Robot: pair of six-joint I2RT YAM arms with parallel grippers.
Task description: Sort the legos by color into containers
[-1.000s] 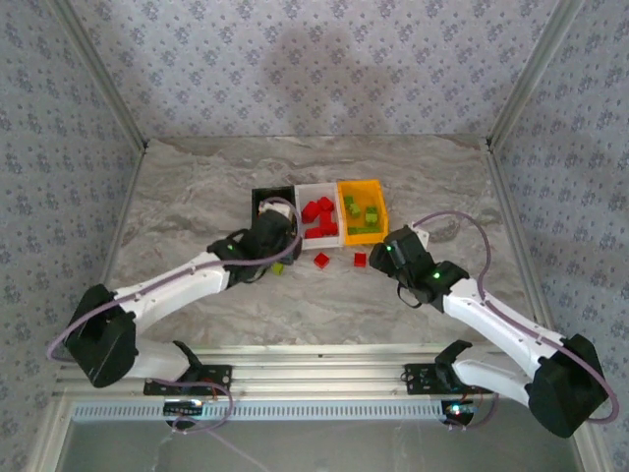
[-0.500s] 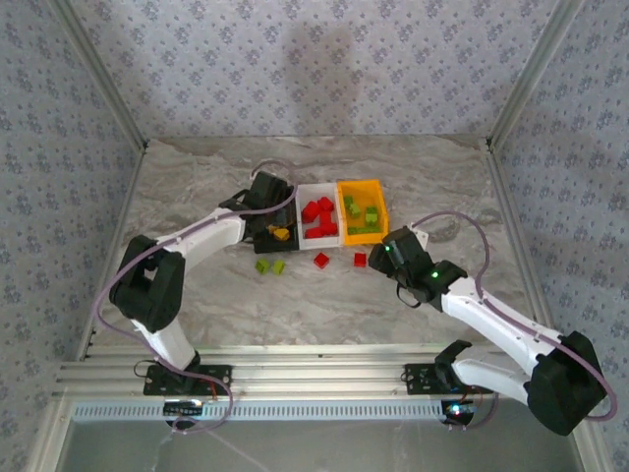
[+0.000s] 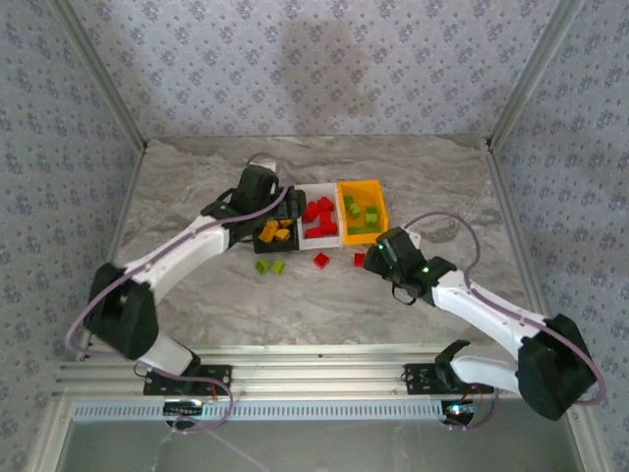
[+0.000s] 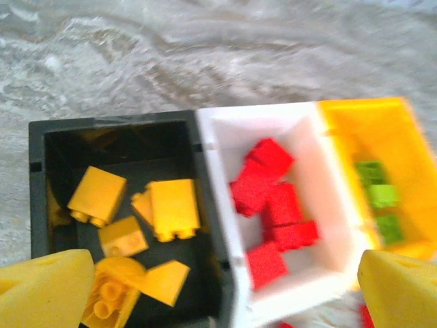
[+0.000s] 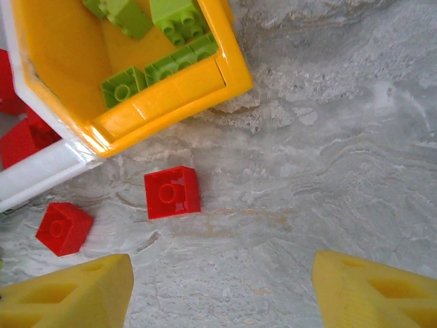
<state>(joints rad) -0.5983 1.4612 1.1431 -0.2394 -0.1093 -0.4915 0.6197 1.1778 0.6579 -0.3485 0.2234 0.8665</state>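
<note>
Both empty — left gripper [image 4: 218, 295] wide open over black bin [image 4: 109, 124], right gripper [image 5: 222, 294] parted above red lego [image 5: 173, 192] — off-centre closing may knock it.

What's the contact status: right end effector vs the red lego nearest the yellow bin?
Apart. In the right wrist view, bare table lies between the red lego and the open right end effector.

Yellow bricks [image 4: 172, 207], black bin [image 4: 109, 121], red bricks [image 4: 273, 205], white bin [image 4: 252, 113], walls [image 3: 324, 59] seemingly floral-patterned
</note>
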